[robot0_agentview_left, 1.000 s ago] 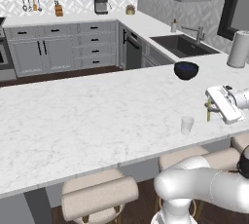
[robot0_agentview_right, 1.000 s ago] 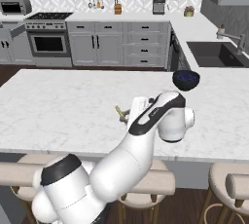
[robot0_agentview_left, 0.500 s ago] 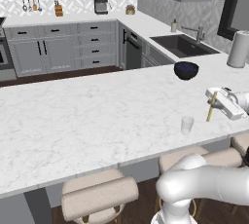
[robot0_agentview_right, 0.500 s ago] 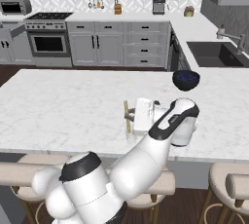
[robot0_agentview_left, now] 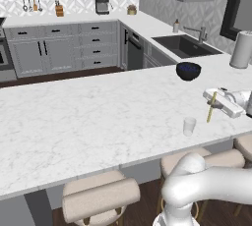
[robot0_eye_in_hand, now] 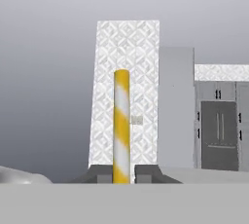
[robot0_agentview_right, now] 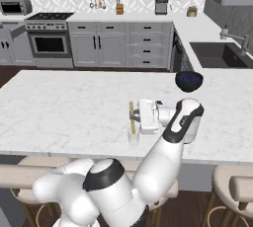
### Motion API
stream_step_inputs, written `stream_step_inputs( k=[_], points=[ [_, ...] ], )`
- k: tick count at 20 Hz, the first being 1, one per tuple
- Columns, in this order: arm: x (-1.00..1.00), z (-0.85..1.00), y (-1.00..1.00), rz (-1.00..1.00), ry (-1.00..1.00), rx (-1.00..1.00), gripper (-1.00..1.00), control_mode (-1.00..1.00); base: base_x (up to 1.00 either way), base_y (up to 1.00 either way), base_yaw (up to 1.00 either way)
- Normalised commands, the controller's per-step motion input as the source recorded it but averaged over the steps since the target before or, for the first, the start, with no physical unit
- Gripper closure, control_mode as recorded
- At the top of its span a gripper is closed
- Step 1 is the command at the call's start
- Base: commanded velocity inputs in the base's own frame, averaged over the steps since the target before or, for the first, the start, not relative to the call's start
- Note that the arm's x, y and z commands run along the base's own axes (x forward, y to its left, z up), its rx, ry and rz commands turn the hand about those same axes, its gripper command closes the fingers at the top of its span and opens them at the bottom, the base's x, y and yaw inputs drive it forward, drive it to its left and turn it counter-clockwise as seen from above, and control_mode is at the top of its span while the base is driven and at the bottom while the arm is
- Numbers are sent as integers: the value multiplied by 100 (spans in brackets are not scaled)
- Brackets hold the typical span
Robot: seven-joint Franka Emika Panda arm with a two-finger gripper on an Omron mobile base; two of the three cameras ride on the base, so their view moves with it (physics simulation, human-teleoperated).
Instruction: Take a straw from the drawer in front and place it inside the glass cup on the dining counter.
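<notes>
yellow-white striped straw (robot0_eye_in_hand: pixel 121 125), upright, pinched between fingers (robot0_eye_in_hand: pixel 148 173)

Straw (robot0_eye_in_hand: pixel 121 125) lower end sticking out below gripper (robot0_eye_in_hand: pixel 121 173) fingertips.

Readable text: I found none anywhere.
Straw (robot0_eye_in_hand: pixel 121 125): yellow and white stripes, no lettering.
Surface (robot0_agentview_left: pixel 88 117): bare marble, no labels.
Appliances: too small for me to read.
</notes>
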Motion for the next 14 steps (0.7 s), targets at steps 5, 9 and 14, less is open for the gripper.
stream_step_inputs(
  k=[5,9,14],
  points=[
    [12,-11,-4,5,-1,0,100,-100,0,0,0],
    [1,-22,0,5,0,0,100,-100,0,0,0],
    [8,-9,0,3,0,0,100,-100,0,0,0]
  ],
)
